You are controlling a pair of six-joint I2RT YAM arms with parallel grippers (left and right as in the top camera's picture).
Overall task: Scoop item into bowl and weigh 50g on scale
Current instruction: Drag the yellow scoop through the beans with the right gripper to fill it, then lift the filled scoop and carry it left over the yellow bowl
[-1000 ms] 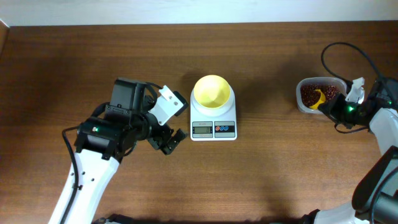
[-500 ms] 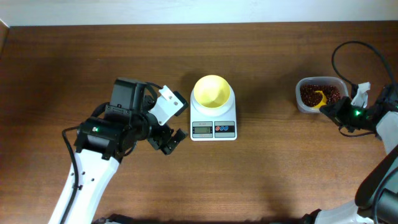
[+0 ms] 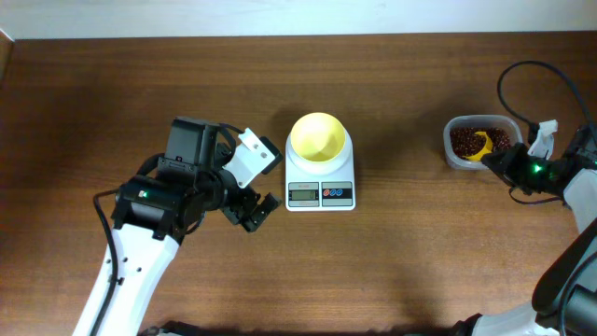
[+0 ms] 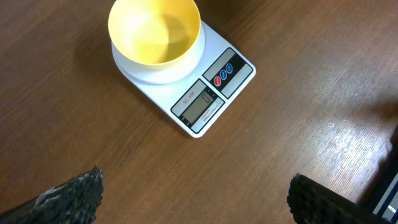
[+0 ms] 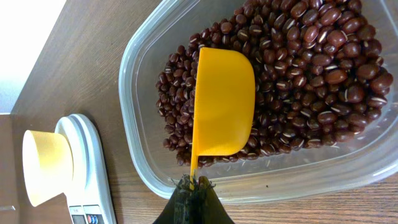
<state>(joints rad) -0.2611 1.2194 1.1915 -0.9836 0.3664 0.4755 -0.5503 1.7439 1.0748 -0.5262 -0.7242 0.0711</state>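
Note:
The pale yellow bowl (image 3: 317,136) stands empty on the white scale (image 3: 320,193) at mid table; both also show in the left wrist view, bowl (image 4: 155,32) on scale (image 4: 231,65). The reddish-brown beans (image 3: 464,140) (image 5: 311,68) fill a clear tub (image 3: 454,161) (image 5: 137,155) at the right. My right gripper (image 3: 497,161) (image 5: 194,185) is shut on the handle of a darker yellow scoop (image 3: 479,145) (image 5: 222,106), which lies on its side on the beans. My left gripper (image 3: 250,211) (image 4: 193,199) is open and empty, left of the scale.
The bowl (image 5: 45,165) and scale (image 5: 93,168) show small at the lower left of the right wrist view. A black cable (image 3: 522,79) loops behind the tub. The table's back edge runs along the top.
The right gripper and scoop drew slightly back to the right over the tub. The left arm has not moved.

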